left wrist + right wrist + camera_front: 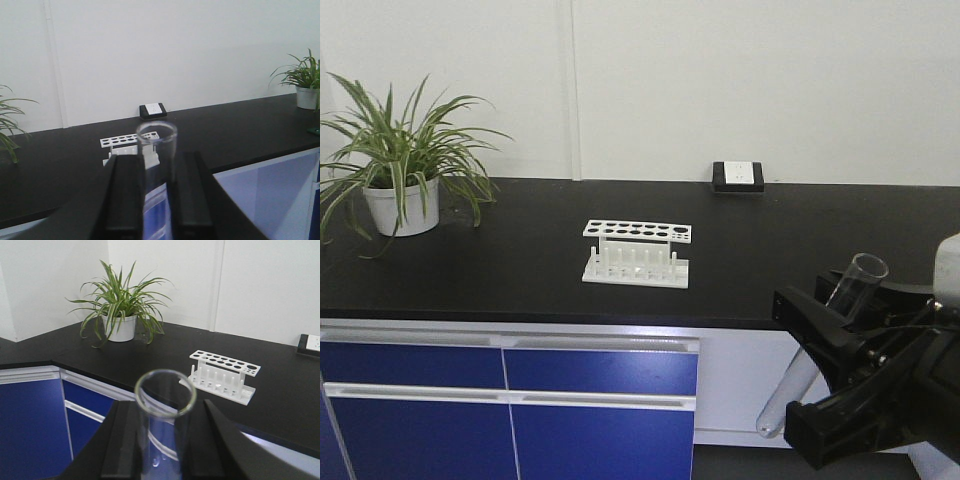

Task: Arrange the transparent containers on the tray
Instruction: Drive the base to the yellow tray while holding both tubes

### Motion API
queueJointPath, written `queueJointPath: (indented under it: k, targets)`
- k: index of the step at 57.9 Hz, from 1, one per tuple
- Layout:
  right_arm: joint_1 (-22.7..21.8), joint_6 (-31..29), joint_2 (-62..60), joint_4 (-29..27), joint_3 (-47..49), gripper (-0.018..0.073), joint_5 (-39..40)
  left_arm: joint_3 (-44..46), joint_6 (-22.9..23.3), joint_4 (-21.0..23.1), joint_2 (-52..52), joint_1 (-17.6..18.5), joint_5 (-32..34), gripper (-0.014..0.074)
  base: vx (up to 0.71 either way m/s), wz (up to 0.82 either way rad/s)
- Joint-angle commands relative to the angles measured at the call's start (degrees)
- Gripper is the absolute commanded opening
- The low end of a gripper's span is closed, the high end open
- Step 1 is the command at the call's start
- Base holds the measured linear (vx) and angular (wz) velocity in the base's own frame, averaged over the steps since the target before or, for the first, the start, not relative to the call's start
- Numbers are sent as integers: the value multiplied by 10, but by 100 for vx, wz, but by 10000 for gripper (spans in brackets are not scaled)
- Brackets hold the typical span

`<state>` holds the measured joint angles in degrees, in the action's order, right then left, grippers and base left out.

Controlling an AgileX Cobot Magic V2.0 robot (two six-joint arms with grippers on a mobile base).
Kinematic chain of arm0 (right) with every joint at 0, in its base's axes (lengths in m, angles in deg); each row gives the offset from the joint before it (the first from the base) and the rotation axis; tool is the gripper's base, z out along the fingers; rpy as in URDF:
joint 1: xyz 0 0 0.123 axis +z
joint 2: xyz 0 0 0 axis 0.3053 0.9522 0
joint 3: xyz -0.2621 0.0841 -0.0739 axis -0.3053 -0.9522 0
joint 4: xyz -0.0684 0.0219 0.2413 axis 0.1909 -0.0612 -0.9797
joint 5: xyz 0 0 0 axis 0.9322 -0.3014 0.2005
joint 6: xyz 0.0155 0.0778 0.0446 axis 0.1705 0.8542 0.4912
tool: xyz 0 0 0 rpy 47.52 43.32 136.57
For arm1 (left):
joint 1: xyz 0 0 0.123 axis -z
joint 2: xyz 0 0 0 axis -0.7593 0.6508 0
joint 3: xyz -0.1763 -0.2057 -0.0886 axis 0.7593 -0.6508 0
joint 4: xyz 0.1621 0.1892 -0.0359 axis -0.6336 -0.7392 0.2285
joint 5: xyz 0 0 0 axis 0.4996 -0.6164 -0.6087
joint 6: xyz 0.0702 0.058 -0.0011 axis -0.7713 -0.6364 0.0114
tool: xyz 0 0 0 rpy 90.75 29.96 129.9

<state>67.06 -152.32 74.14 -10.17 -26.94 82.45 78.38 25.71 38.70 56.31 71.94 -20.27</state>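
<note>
Each gripper holds one transparent container, a clear glass test tube. In the front view my right gripper (788,365) hangs at the lower right, in front of and above the counter edge, shut on a tilted tube (798,380) with its rim up. The right wrist view shows that tube (165,395) upright between the black fingers (125,440) of the right gripper (165,407). In the left wrist view my left gripper (156,157) is shut on another tube (157,145), whose open rim faces the camera. The left gripper is outside the front view. The tray is out of view.
A white rack with round holes (636,254) stands in the middle of the black counter (520,280). A potted plant (400,160) sits at the far left and a wall socket box (737,177) at the back. Blue drawers (510,400) are below the counter.
</note>
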Motion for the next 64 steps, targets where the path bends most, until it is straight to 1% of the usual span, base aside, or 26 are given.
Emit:
queueJointPath:
  k: [1,34,64]
  targets:
    - [-1,-4,-4,-14,16,201,-17,21,1,5,1,3,52,128,-25,6]
    - [-1,-4,-4,-14,16,201,-17,21,1,5,1,3,52,128,-22,14]
    - [-1,-4,-4,-14,16,201,-17,21,1,5,1,3,52,128,-11,38]
